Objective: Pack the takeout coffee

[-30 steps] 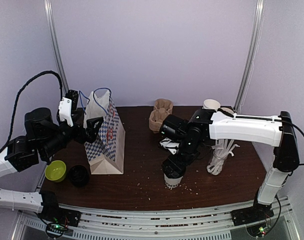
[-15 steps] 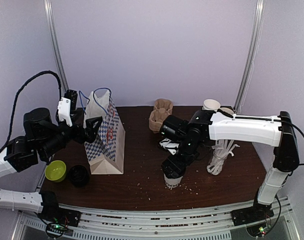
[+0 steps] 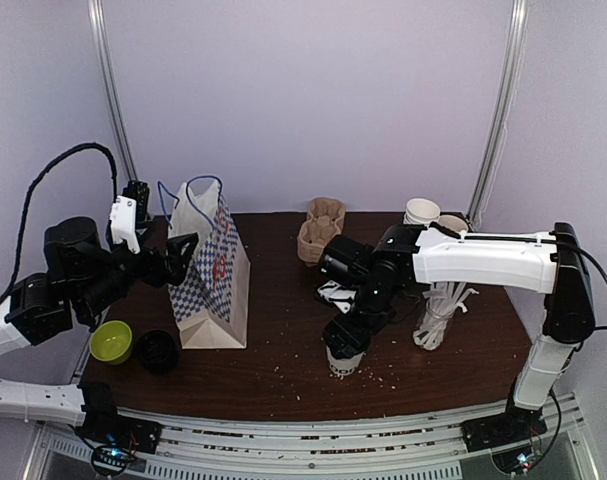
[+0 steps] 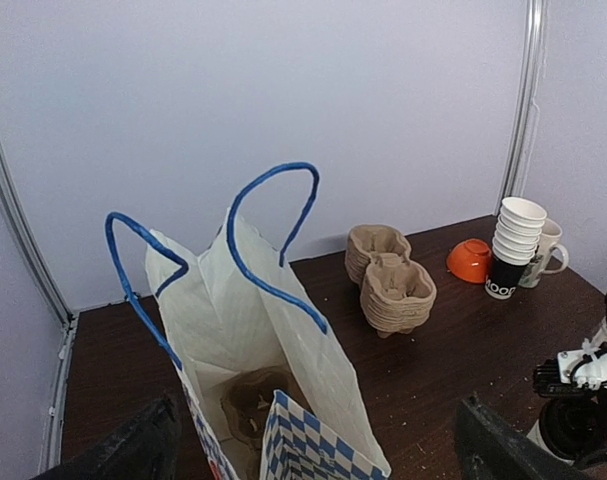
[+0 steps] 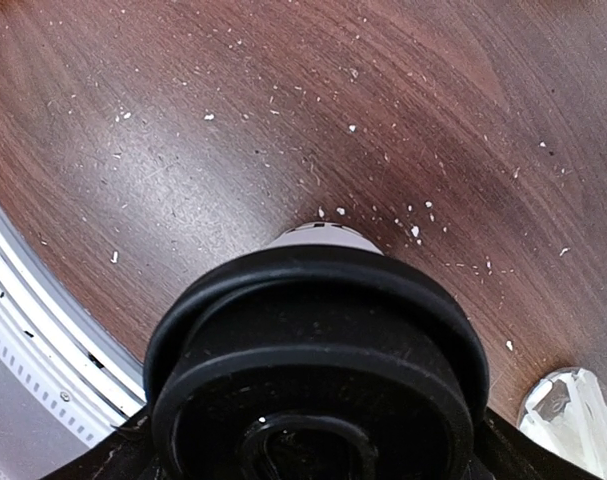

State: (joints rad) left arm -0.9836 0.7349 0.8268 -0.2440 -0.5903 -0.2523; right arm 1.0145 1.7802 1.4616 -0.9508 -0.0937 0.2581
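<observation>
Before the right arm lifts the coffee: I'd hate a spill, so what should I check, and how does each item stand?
1. Cup upright on the table, dark lid on: ok.
2. Right gripper lined up over the cup, fingers either side of it: ok.
3. Right gripper closed firmly on the cup: cannot tell.
4. Checked bag upright with its mouth open: ok.
5. Carrier tray lying in the bottom of the bag: ok.
6. Left gripper steadying the bag: not ok, its jaws stand open beside the bag.
</observation>
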